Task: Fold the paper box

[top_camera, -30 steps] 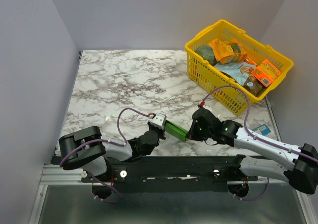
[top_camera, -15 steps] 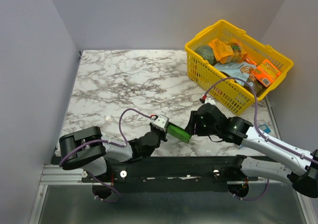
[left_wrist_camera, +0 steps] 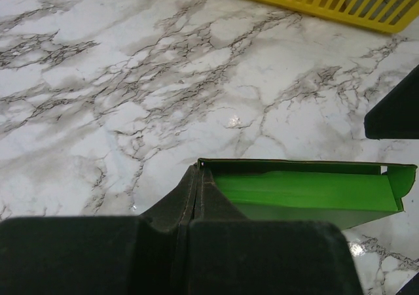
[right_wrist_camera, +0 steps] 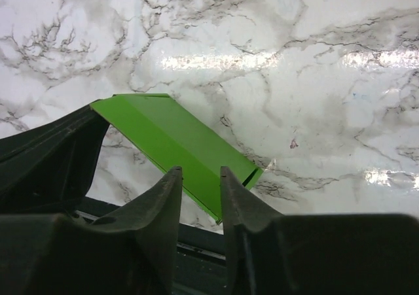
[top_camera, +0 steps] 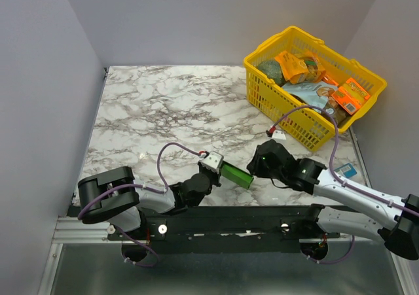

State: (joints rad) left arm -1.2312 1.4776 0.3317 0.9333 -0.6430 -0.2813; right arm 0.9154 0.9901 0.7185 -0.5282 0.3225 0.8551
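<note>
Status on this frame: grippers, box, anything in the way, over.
Left gripper shut on paper box end. Right gripper part open over the other end. Yellow basket stands apart, back right.

Seen from overhead, soft, even light falls from above on the marble table [top_camera: 163, 112]. Colours are bright, detail is sharp, and shadows are faint. The side walls [top_camera: 39, 79] lean outward toward the frame edges. From my left wrist, my left fingers [left_wrist_camera: 262, 256] fill the bottom as a dark, blurred mass, and small glints dot the marble. From my right wrist, broad white glare streaks the stone, the paper box [right_wrist_camera: 177, 138] glows saturated green, and my right fingers [right_wrist_camera: 157, 210] look soft and shadowed.
</note>
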